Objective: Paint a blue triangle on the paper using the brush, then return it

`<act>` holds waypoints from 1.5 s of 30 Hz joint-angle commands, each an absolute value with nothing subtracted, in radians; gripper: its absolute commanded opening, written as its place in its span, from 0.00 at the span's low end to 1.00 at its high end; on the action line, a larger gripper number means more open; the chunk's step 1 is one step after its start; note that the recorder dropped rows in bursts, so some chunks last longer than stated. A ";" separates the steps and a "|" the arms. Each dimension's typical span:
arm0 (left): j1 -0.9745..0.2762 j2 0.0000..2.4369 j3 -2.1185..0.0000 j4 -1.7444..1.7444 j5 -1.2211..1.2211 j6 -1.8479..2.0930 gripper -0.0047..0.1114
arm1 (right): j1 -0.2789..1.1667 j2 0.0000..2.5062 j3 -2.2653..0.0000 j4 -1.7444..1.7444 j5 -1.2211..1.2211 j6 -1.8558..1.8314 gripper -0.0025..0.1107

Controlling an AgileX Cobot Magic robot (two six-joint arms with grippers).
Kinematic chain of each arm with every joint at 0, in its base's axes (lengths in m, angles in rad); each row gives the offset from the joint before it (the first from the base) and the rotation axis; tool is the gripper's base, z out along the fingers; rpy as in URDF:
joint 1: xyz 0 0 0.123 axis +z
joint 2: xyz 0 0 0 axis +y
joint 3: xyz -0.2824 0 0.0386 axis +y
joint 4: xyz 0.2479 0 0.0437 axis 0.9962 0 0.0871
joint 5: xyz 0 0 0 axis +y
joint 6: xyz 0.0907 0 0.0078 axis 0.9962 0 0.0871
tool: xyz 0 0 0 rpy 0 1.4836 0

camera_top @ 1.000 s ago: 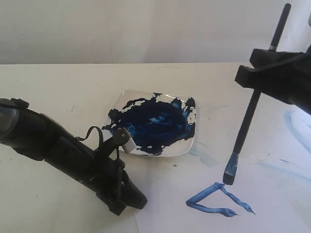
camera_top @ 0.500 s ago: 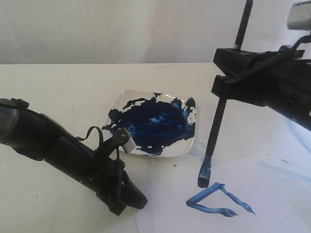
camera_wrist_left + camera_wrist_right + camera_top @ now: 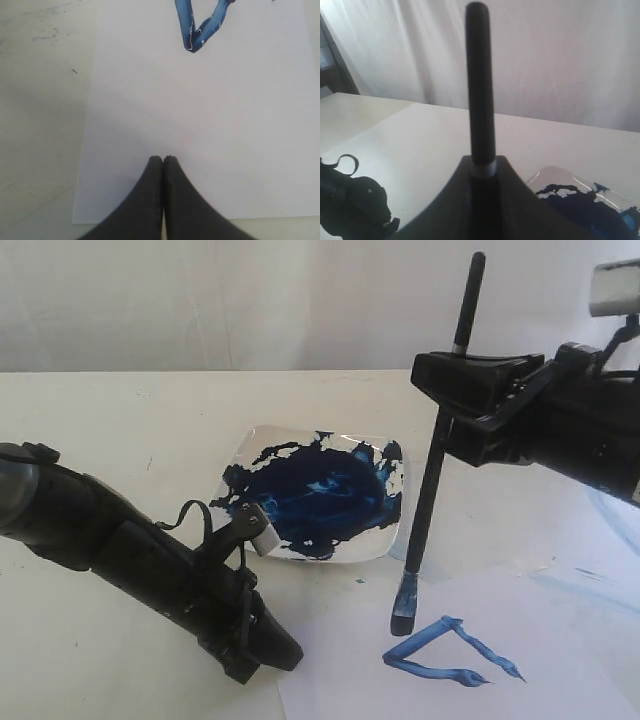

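Observation:
A dark-blue triangle (image 3: 447, 652) lies on the white paper (image 3: 560, 660) at the front right; its corner (image 3: 200, 35) also shows in the left wrist view on the paper (image 3: 210, 130). The black-handled brush (image 3: 432, 475) hangs nearly upright, bristles (image 3: 402, 612) just left of the triangle, over the paper's edge. My right gripper (image 3: 452, 375) is shut on the brush handle (image 3: 481, 100). My left gripper (image 3: 265, 655) rests shut on the paper's left edge, its fingertips (image 3: 156, 162) pressed together with nothing between them.
A square plate (image 3: 250, 448) with a large dark-blue paint blotch (image 3: 320, 500) sits at the table's middle, just left of the brush. Pale blue smears (image 3: 610, 500) mark the table at the right. A white curtain hangs behind.
My right gripper has carried the brush leftward, off the triangle's top corner and toward the plate. The left arm has not moved.

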State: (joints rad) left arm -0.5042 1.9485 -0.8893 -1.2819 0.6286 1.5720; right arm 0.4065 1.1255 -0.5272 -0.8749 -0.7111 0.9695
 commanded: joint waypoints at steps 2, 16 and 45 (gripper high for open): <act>-0.510 1.947 -0.887 -1.278 0.648 1.569 0.04 | 0.282 1.175 -0.537 -1.048 -0.964 1.087 0.02; -0.510 1.947 -0.887 -1.278 0.648 1.569 0.04 | 0.248 1.249 -0.537 -1.117 -1.015 0.893 0.02; -0.510 1.947 -0.887 -1.278 0.648 1.569 0.04 | 0.248 1.351 -0.535 -1.041 -1.088 0.904 0.02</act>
